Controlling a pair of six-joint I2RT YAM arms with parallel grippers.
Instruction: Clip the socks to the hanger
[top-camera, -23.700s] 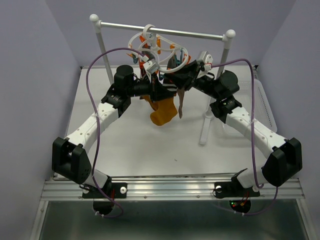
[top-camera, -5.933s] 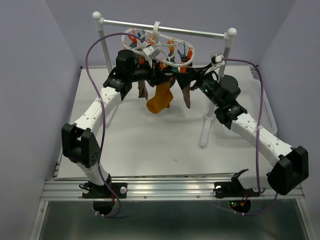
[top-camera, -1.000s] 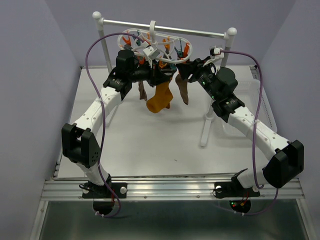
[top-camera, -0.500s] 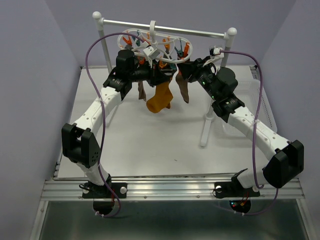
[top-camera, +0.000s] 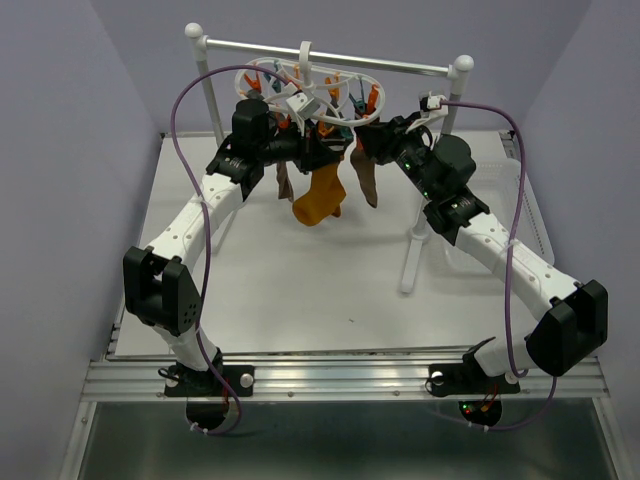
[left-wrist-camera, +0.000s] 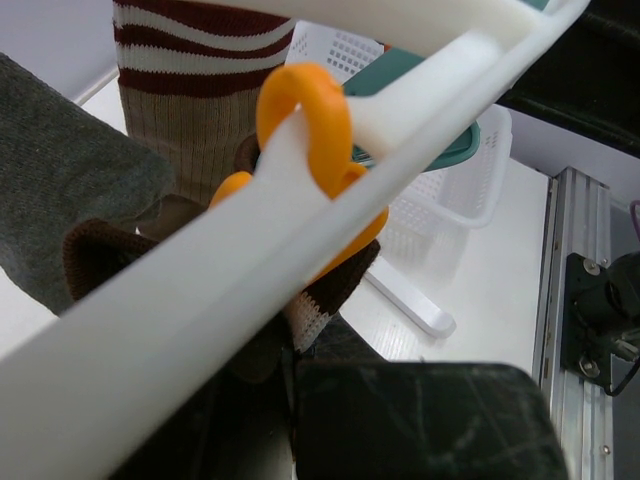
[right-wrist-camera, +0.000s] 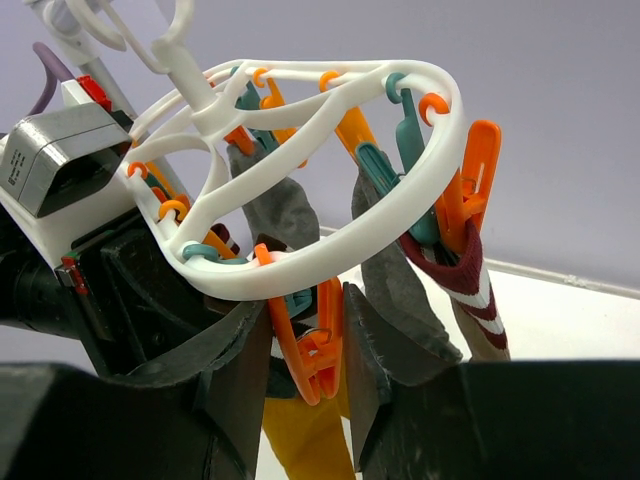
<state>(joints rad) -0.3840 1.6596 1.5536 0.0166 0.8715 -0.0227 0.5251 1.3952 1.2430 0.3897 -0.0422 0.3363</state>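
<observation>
The white hanger (top-camera: 305, 60) hangs by its hook from the rack bar, and several socks are clipped under its ring (right-wrist-camera: 330, 250). A striped sock (right-wrist-camera: 480, 300) and a grey sock (right-wrist-camera: 285, 210) dangle from clips. My left gripper (top-camera: 318, 152) is under the ring, shut on the brown, white-edged cuff (left-wrist-camera: 315, 300) of the mustard sock (top-camera: 322, 200). My right gripper (right-wrist-camera: 303, 296) reaches in from the right. Its two fingers press either side of an orange clip (right-wrist-camera: 318, 345) hanging from the ring's near edge. Mustard fabric (right-wrist-camera: 300, 440) shows just below that clip.
The white two-post rack (top-camera: 455, 70) carries the hanger on its metal crossbar (top-camera: 400, 67). The foot of its right post (top-camera: 408, 262) stands near my right arm. A white mesh basket (top-camera: 530, 210) sits at the table's right edge. Purple cables loop over both arms.
Over the last second my right gripper's jaws have narrowed onto the orange clip. Neither arm nor the hanger has moved. Further back, the hanger turned on the bar.
</observation>
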